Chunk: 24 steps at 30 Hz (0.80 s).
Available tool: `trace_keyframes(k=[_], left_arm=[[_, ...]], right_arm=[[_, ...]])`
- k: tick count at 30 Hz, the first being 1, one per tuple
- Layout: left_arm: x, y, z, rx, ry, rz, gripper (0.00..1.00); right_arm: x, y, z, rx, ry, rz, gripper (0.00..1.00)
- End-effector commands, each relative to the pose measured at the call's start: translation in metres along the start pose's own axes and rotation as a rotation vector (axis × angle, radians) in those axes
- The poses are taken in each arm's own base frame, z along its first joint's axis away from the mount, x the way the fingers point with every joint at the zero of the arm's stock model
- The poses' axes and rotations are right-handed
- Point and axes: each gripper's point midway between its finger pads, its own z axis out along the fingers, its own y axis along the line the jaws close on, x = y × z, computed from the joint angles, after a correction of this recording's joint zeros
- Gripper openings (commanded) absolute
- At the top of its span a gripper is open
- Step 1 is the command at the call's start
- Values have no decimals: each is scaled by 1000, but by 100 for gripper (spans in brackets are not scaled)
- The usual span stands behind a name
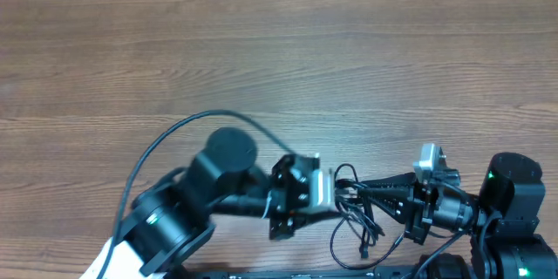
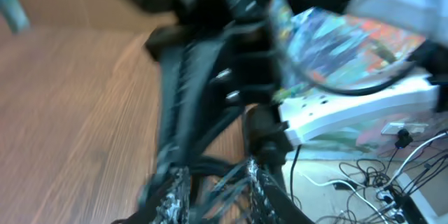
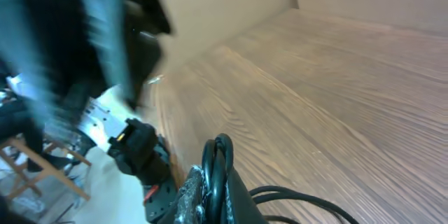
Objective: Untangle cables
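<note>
The cables (image 1: 353,227) are held up as a small black tangle of loops above the table, near its front edge, between my two arms. My left gripper (image 1: 336,193) points right into the tangle. In the blurred left wrist view its gripper (image 2: 217,196) has the jaws apart, with dark strands (image 2: 224,182) running loose across the gap. My right gripper (image 1: 356,190) reaches left and meets it tip to tip. The right wrist view shows that gripper (image 3: 213,176) shut on a bunch of cable loops (image 3: 222,150), which stick up above the fingertips. More strands (image 3: 301,197) trail off to the right.
The left arm's own thick black wire (image 1: 174,135) arcs over the wooden table (image 1: 279,52). Both arm bases crowd the front edge. Beyond that edge, the left wrist view shows a white unit (image 2: 350,105) and loose floor wiring (image 2: 378,182).
</note>
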Motion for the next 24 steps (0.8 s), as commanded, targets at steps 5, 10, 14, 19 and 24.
trace_keyframes(k=[5, 10, 14, 19, 24], left_arm=[[1, 3, -18, -124, 18, -108, 32], [16, 31, -23, -291, 50, -317, 26], [23, 37, -17, -301, 71, -362, 40], [29, 35, -4, -232, 102, -391, 42], [36, 37, 5, -211, 126, -411, 38]], right_arm=[[-4, -1, -1, 17, -6, -17, 4], [-8, 13, -2, -62, -24, -28, 4], [-12, 21, -2, -111, -41, -52, 4], [-13, 24, -3, -126, -45, -56, 4], [-13, 23, -3, -125, -46, -59, 4]])
